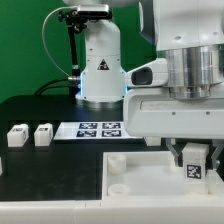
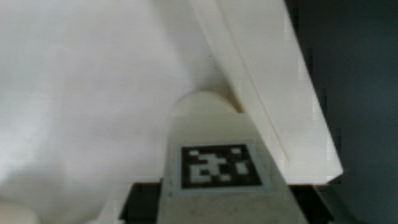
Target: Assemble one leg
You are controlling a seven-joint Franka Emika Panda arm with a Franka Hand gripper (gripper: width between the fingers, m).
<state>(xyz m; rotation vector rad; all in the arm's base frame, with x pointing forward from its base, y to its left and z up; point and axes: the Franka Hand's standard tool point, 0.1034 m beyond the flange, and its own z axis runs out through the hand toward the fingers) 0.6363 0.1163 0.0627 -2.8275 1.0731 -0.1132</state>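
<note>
Leg with black-and-white tag, gripped in closed tool at the exterior view's right, over the large white tray-like piece near its edge. Seen close in the wrist view, leg standing against the tray's raised wall. Two more legs side by side on dark surface at the exterior view's left, marker board just beside.

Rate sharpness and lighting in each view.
Exterior view: evenly lit; gripper close to the lens and soft; marker board tags readable. Wrist view: blurred overall, the leg tag fuzzy, the white tray nearly washed out.
</note>
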